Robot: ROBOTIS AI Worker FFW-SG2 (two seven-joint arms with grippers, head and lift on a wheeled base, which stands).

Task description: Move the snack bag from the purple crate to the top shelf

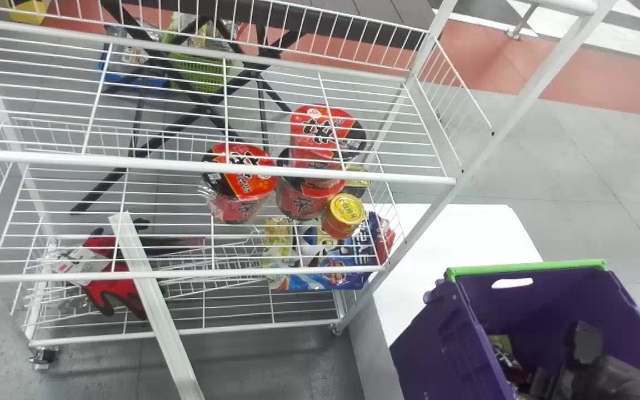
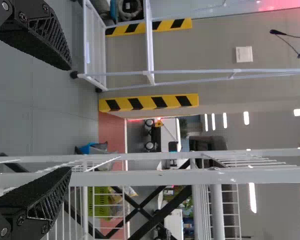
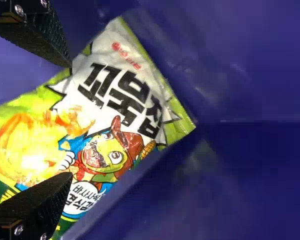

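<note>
In the head view my right gripper is down inside the purple crate, beside the partly hidden snack bag. The right wrist view has the green and white snack bag lying against the crate's purple wall. My right gripper stands open over the bag, one finger towards each side of it; contact cannot be made out. The top shelf of the white wire rack is at the left in the head view. My left gripper is parked open by the rack's rail.
Red noodle cups and a small yellow-lidded can stand on the rack, above a blue snack pack. Red gloves lie at the lower left. A white table carries the crate, right of the rack's slanting post.
</note>
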